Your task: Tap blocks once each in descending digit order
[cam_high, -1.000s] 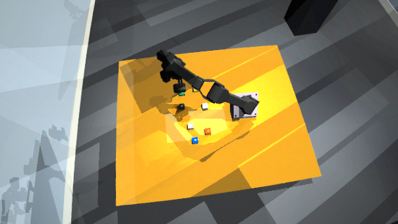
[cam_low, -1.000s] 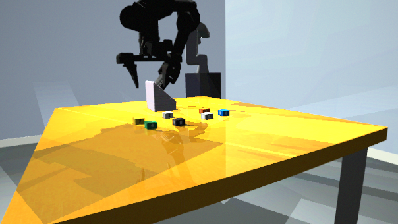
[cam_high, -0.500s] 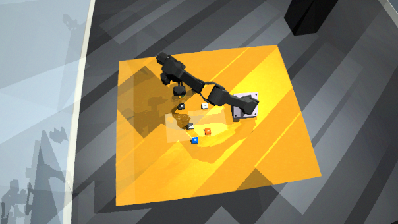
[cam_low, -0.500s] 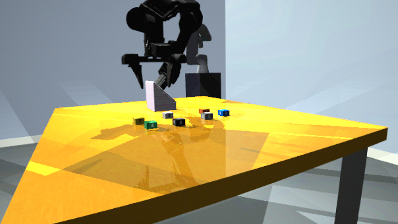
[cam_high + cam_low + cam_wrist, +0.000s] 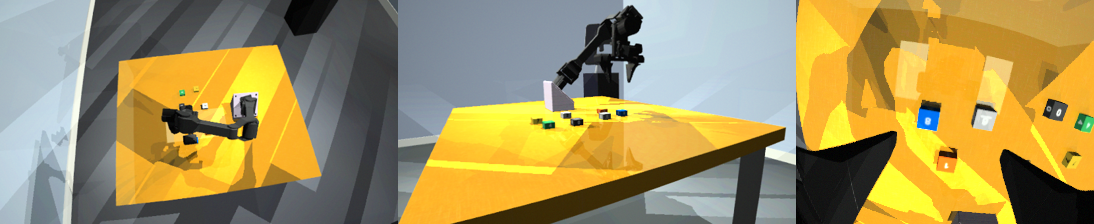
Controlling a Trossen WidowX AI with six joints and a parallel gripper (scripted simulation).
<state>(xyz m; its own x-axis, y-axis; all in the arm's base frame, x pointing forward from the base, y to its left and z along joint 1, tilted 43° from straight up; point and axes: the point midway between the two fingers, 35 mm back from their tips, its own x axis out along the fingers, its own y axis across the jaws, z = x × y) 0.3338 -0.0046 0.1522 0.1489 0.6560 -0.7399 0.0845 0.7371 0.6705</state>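
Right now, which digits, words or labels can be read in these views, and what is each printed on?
Words, brands, signs: none show.
Yellow block: digit mark, too blurred to read.
Green block: same.
Black block: same.
White block near the black one: same.
White block near the orange one: same.
Orange block: no digit face in view.
Blue block: digit too small to read.

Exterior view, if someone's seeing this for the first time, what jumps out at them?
The bright orange table fills the view, and the black arm rears high over its far side with its open, empty gripper hanging well above the top. Beneath it lies a loose cluster of small coloured blocks, among them a green block, a black block and a blue block, beside the arm's pale wedge-shaped base.
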